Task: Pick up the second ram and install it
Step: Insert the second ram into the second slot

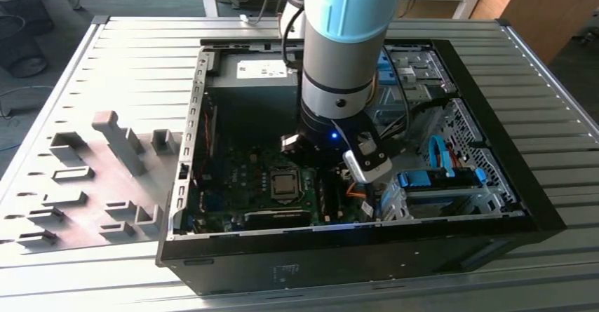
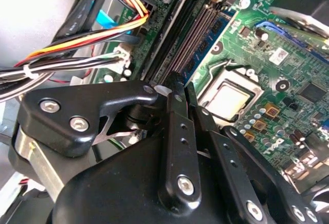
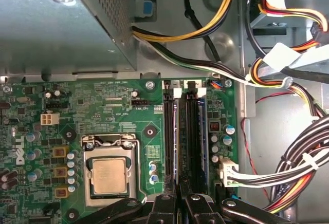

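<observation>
Down inside the open PC case (image 1: 360, 259), the tool (image 3: 178, 199) hangs low over the motherboard (image 3: 87, 108), its black fingers (image 2: 181, 131) drawn narrow and close together above the near end of the memory slots (image 3: 185, 136). Between the fingertips in the first wrist view a thin dark edge lines up with the slots; whether that is the second ram (image 3: 178, 203) in the grip I cannot tell for sure. Just beside the slots sits the silver processor (image 3: 109, 176) in its socket. Beyond the slots, yellow, black and white cables (image 3: 195, 34) run across the metal case wall. In the exterior view, the arm (image 1: 344, 52) drops straight into the case, which rests on the ribbed desk (image 1: 122, 66). On the exterior view's left, grey holder blocks (image 1: 117, 147) stand on the desk, close beside the case.
</observation>
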Available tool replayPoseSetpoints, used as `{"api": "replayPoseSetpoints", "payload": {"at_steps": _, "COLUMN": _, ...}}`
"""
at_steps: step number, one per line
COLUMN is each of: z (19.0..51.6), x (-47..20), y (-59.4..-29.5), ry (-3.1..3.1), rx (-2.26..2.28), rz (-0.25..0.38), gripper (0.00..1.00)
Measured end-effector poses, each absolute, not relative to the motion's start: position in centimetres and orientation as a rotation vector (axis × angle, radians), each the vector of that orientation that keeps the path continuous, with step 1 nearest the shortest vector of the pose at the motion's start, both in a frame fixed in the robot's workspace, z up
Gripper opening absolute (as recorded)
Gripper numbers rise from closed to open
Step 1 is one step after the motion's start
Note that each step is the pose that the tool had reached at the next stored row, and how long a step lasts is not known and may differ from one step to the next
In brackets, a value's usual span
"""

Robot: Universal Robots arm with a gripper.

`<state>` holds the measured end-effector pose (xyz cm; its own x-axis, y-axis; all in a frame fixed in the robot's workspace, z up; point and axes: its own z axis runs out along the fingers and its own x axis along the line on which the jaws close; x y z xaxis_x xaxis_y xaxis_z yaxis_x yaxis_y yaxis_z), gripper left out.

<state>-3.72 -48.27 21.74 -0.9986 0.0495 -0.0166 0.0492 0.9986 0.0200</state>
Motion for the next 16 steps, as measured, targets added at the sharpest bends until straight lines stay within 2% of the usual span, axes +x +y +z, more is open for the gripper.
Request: {"api": "replayPoseSetpoints", "payload": {"at_steps": 16, "z": 21.52, "x": -3.72, "y": -47.63, "ry": 3.123, "rx": 0.090, "rz": 0.030, "gripper": 0.14}}
